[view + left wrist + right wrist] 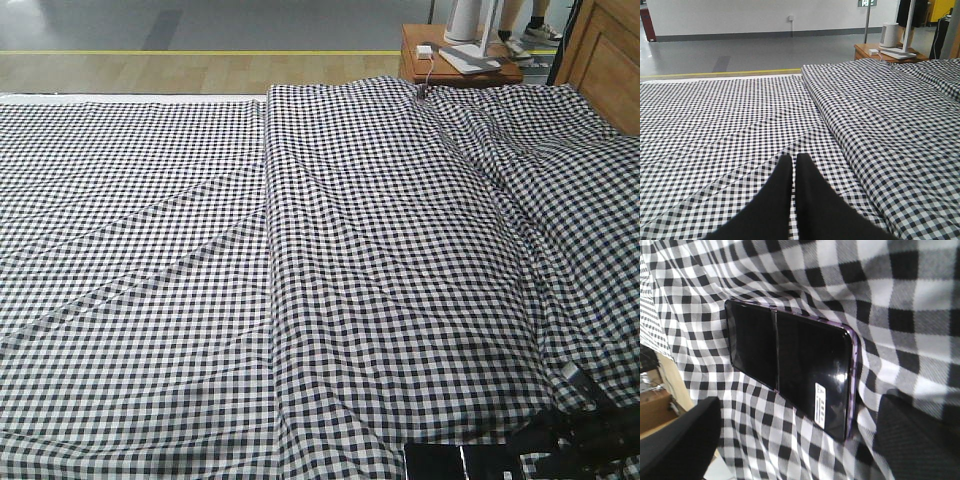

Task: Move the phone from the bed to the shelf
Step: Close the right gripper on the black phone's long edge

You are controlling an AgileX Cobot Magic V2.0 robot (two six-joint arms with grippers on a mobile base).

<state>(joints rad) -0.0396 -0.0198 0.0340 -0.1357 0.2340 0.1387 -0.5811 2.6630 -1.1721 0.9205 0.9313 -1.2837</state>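
The right end effector [800,405] is spread wide. Its two black fingers [680,445] stand on either side of a long, flat, glossy black phone [790,367] with a seam across its middle and a pinkish-purple rim. The phone lies flat on the wide bed [200,250] of wrinkled black-and-white gingham, between the fingers and just ahead of their tips. The end with the small white barcode sticker [820,402] is nearest the end effector. Whether either finger touches the phone cannot be told. The left end effector [794,157] is pressed together, low over the gingham. The bed's lengthwise fold [825,115] runs ahead and to its right. Far beyond it, a small wooden nightstand [875,50] stands by the bed's far corner.
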